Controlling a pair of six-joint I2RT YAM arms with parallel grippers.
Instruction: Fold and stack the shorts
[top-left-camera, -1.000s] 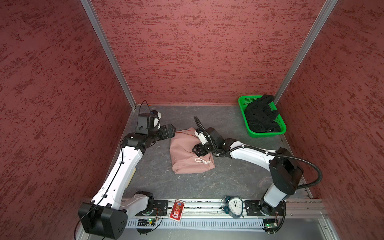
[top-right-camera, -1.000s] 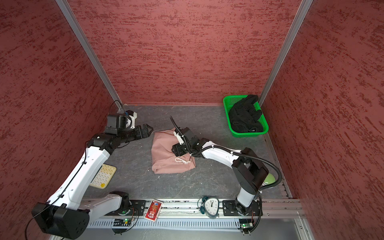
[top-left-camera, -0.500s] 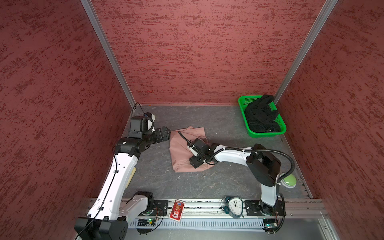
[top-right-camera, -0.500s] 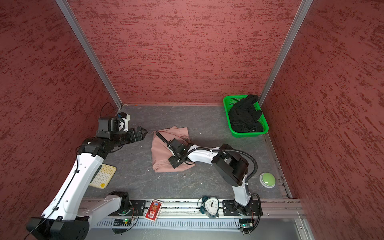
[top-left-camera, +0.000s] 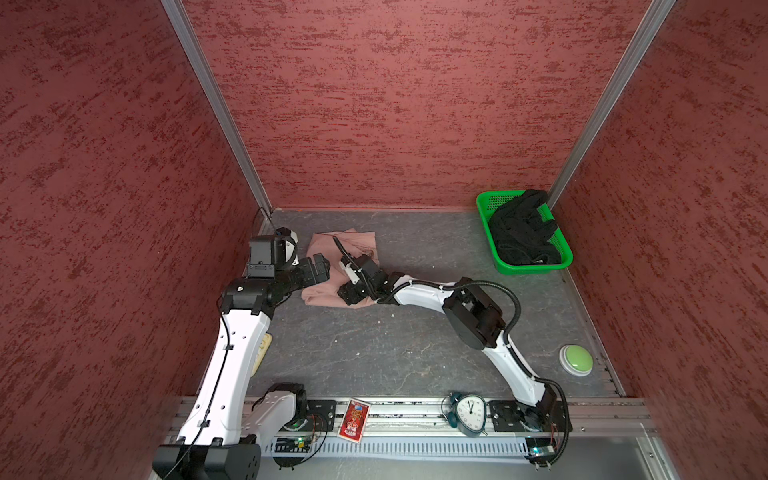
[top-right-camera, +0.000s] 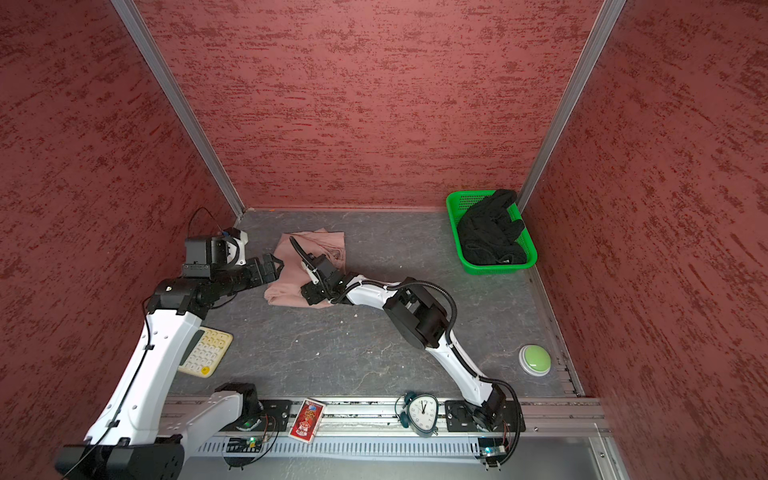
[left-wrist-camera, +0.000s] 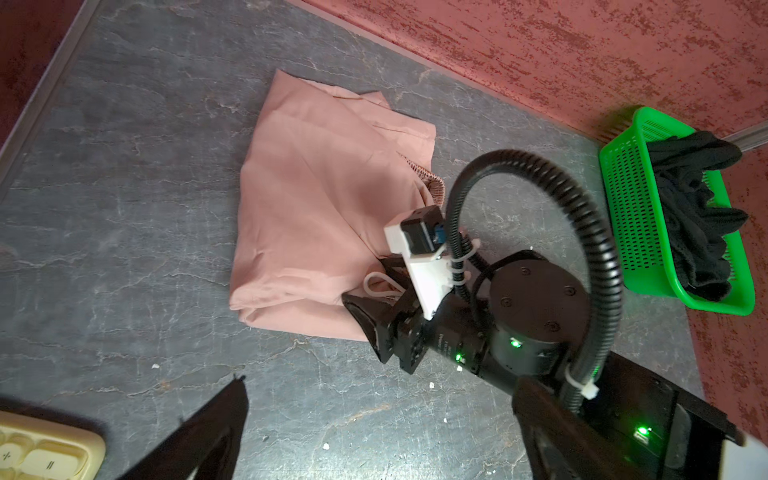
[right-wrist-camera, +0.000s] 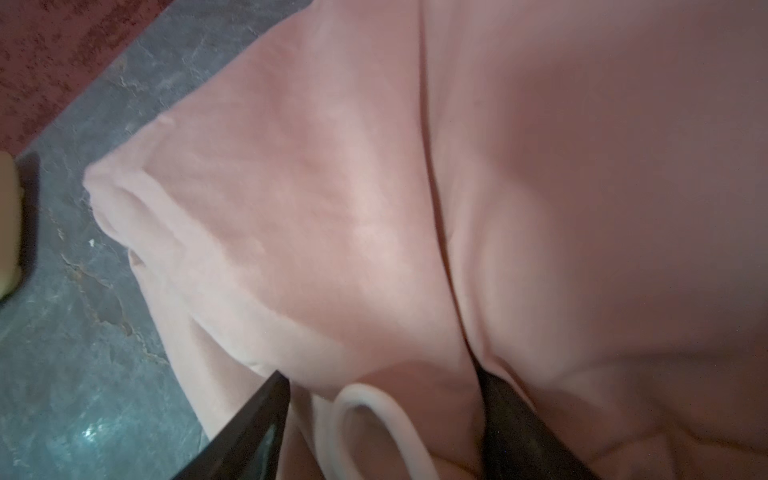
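Straddling drawstring (right-wrist-camera: 361, 390) of pink shorts (left-wrist-camera: 316, 199), right end effector (right-wrist-camera: 380, 376) sits part-open; should pinch fabric, not cord; left end effector (top-left-camera: 316, 268) wide, empty.

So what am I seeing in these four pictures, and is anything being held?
Two white robot arms stand at the near edge of a grey table. Each ends in a pincer tool. Two pictures look down from overhead. The other two come from a camera on each arm's wrist. The pink shorts lie folded left of the middle. The black shorts sit in a green basket at the far right corner. A calculator, clock and green button lie around. The left tool hangs open beside the pink shorts, empty. The right tool rests on them, open, a white drawstring loop between its jaws. Nothing is lifted.
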